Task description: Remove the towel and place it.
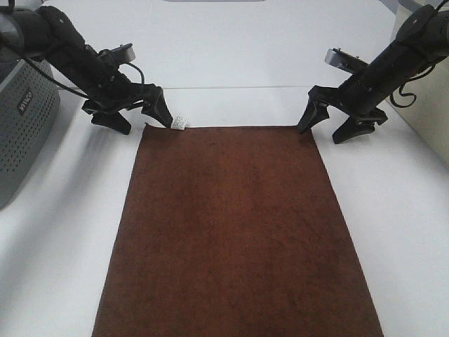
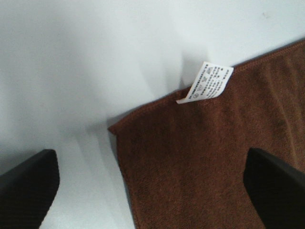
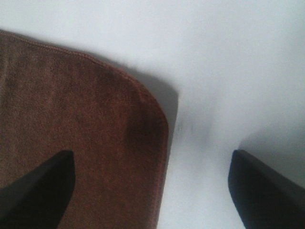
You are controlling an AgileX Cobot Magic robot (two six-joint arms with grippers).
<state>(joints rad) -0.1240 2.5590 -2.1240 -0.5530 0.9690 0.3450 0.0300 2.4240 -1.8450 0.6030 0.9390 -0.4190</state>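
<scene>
The towel (image 1: 235, 232) is a dark reddish-brown cloth lying flat on the white table, reaching from mid-table to the near edge. Its small white tag (image 1: 179, 123) sits at the far left corner. My left gripper (image 1: 144, 121) is open and empty, its jaws straddling that far left corner just above it. The left wrist view shows the corner (image 2: 190, 162) and the tag (image 2: 206, 82) between the fingers. My right gripper (image 1: 326, 129) is open and empty, straddling the far right corner, which shows in the right wrist view (image 3: 86, 143).
A grey perforated basket (image 1: 24, 126) stands at the left edge of the table. A beige wall or box (image 1: 431, 105) runs along the right side. White table surface (image 1: 238, 56) lies beyond the towel.
</scene>
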